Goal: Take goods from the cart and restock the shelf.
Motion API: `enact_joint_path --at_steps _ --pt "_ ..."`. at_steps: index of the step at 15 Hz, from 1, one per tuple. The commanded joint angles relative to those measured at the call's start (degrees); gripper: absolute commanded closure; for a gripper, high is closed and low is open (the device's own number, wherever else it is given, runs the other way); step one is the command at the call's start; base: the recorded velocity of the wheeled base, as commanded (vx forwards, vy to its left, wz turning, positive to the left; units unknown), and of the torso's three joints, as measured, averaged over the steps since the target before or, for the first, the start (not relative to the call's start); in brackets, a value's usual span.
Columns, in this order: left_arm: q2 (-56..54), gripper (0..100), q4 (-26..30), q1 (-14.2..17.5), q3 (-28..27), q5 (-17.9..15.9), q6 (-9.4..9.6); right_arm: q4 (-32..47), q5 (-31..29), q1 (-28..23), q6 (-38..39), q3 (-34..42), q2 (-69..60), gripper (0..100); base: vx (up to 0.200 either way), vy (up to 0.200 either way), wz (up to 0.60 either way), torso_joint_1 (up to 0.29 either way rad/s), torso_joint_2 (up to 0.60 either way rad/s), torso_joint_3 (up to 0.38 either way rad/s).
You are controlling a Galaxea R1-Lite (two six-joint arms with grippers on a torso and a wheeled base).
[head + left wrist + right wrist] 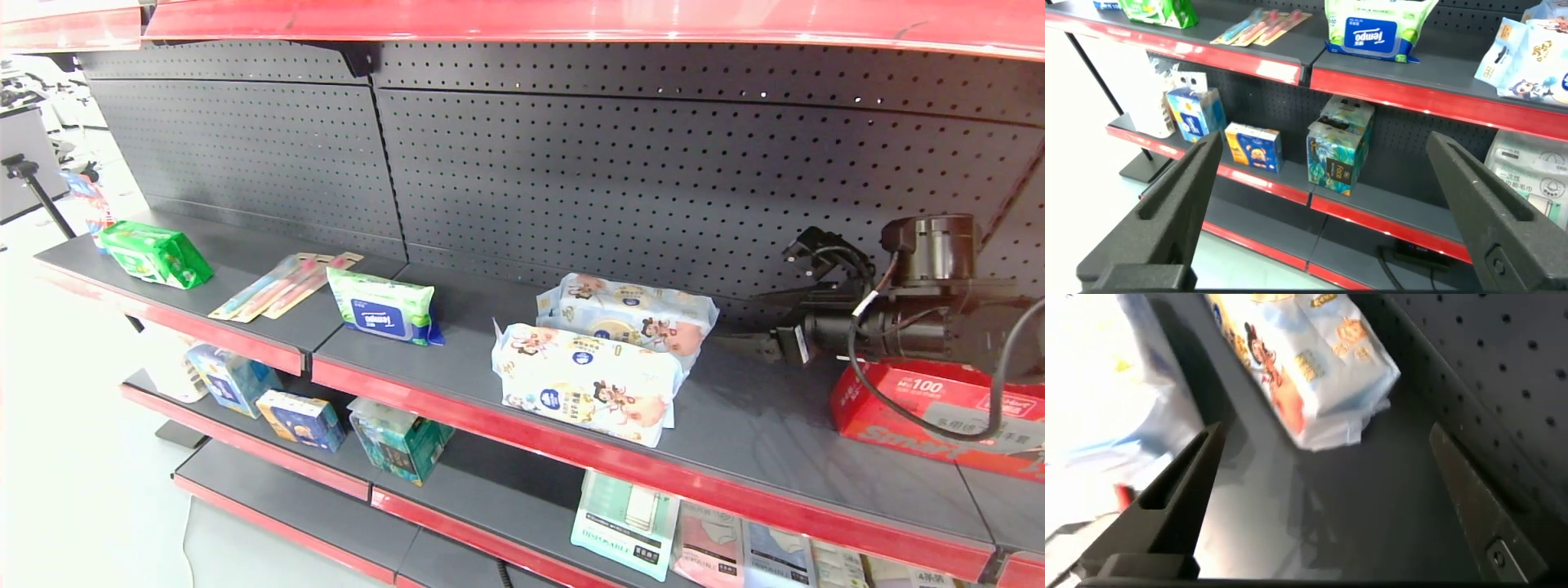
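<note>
Lying on the dark shelf (751, 425) are two soft wipe packs, pale blue and cream. The front pack (588, 382) sits at the red lip. The rear pack (629, 314) is just behind it, near the pegboard back. Both are printed with cartoon figures and a small round blue mark; their lettering is too fine to make out. The right jaws stand apart and empty just beside the rear pack, to the left of a red box (922, 408) with white lettering. Farther left lies a green-and-white pack (384, 306) with a blue label. The left jaws, also spread and empty, face the lower shelves.
</note>
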Motion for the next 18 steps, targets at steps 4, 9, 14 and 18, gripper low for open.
enact_joint_path --at_steps 4,9,14,18 --pt "0.05 0 -0.01 0.02 0.00 0.02 0.06 -0.03 -0.13 -0.64 3.17 11.98 -14.35 0 0.000 0.000 0.00 0.000 0.00 0.000" --pt "0.05 0 -0.01 0.02 0.00 0.02 0.06 -0.12 -4.52 -2.13 11.08 22.08 -26.91 0 0.000 0.000 0.00 0.000 0.00 0.000" --pt "0.05 0 -0.01 0.02 0.00 0.02 -0.02 0.05 -12.87 -2.92 19.96 30.35 -45.99 0 0.000 0.000 0.00 0.000 0.00 0.000" --pt "0.05 0 -0.01 0.02 0.00 0.02 -0.02 0.05 -25.97 -2.66 22.60 41.86 -62.07 0 0.000 0.000 0.00 0.000 0.00 0.000"
